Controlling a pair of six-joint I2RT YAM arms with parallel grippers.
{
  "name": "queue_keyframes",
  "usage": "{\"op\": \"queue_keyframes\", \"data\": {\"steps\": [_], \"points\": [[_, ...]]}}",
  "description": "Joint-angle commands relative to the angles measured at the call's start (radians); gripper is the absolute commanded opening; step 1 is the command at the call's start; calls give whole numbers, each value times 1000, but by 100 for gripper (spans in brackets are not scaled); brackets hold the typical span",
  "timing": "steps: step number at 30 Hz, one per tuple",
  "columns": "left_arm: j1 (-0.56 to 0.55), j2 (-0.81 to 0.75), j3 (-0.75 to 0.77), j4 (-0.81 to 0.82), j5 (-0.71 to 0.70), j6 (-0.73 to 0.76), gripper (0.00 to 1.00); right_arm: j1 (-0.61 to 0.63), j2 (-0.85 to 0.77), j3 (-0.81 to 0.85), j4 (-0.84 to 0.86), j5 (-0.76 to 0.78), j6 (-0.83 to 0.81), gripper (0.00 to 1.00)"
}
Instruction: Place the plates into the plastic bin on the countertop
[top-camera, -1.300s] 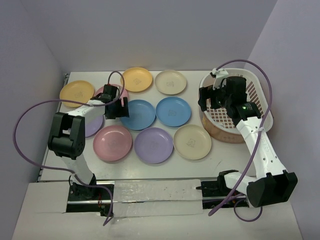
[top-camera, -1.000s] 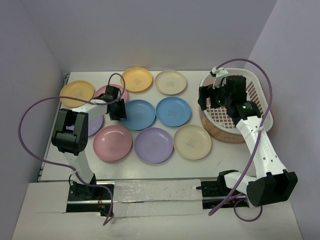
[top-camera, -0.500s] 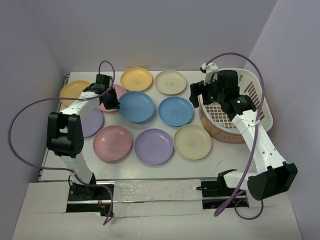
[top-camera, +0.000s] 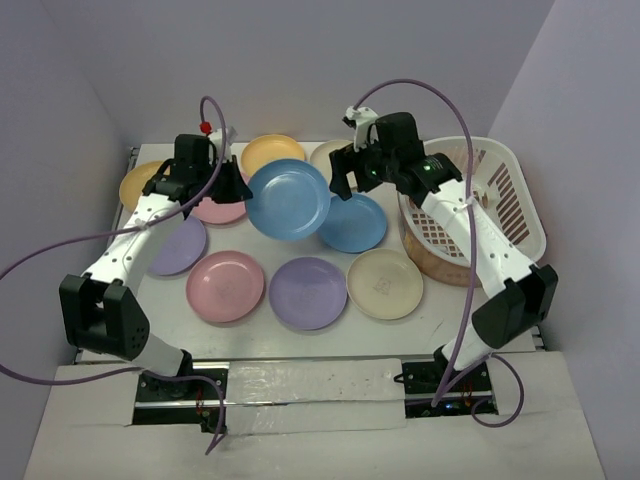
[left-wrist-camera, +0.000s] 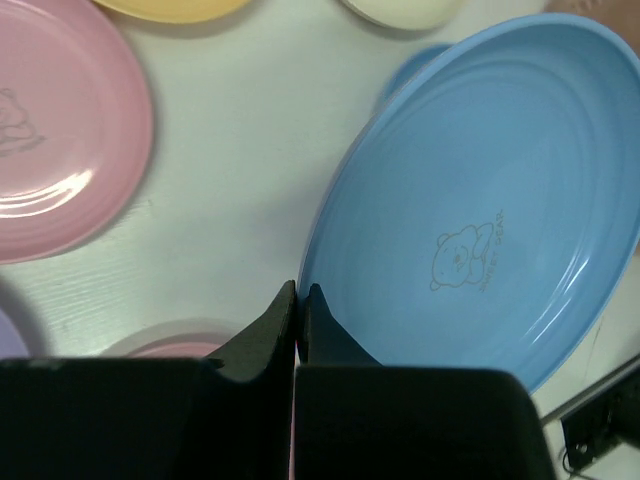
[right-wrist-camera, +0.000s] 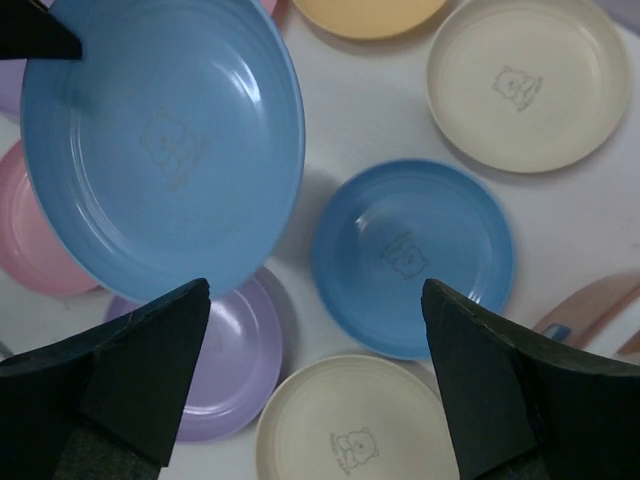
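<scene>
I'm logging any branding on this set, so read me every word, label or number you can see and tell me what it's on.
Nothing here can be read.
Held blue plate: lettering beside the bear mark, too blurred to read.
Flat blue plate: bear mark, any lettering too small to read.
Far cream plate: bear mark, any lettering too small to read.
Bin: no label visible.

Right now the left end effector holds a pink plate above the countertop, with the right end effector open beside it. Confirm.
Wrong colour: the plate that the left end effector holds is blue, not pink, as the left wrist view shows. The rest stands.
</scene>
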Motion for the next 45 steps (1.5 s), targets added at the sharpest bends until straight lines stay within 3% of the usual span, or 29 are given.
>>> {"op": "queue_keyframes", "data": {"steps": [1, 8, 12, 17, 18, 22, 23, 27, 31, 37, 41, 45], "points": [[-44, -55, -11, 29, 42, 29, 0, 15, 79, 128, -59, -32, 73, 88], [-94, -94, -11, 50, 42, 19, 0, 31, 186, 197, -94, -2, 105, 64], [-106, -102, -11, 56, 35, 12, 0, 32, 207, 205, -113, 3, 99, 59], [-111, -101, -7, 67, 57, 6, 0, 33, 222, 200, -144, -35, 77, 45], [-112, -100, -6, 71, 60, 4, 0, 33, 223, 198, -150, -50, 73, 39], [-117, -87, -1, 72, 57, 7, 3, 29, 198, 172, -149, -54, 71, 0], [-117, -76, 6, 62, 50, 11, 13, 23, 186, 167, -147, -57, 72, 0], [-117, -50, 35, 27, 10, 32, 96, -75, 110, 140, -141, -70, 89, 0], [-115, -63, 46, 37, -38, 46, 99, -287, 36, 114, -141, -139, 117, 0], [-115, -69, 34, 66, -21, 43, 99, -758, -29, 64, -151, -164, 82, 0], [-115, -57, 30, 67, -40, 36, 99, -926, 22, 87, -182, -119, 39, 0], [-114, -53, 18, 70, -59, 37, 99, -965, 93, 105, -219, -64, 3, 0]]}}
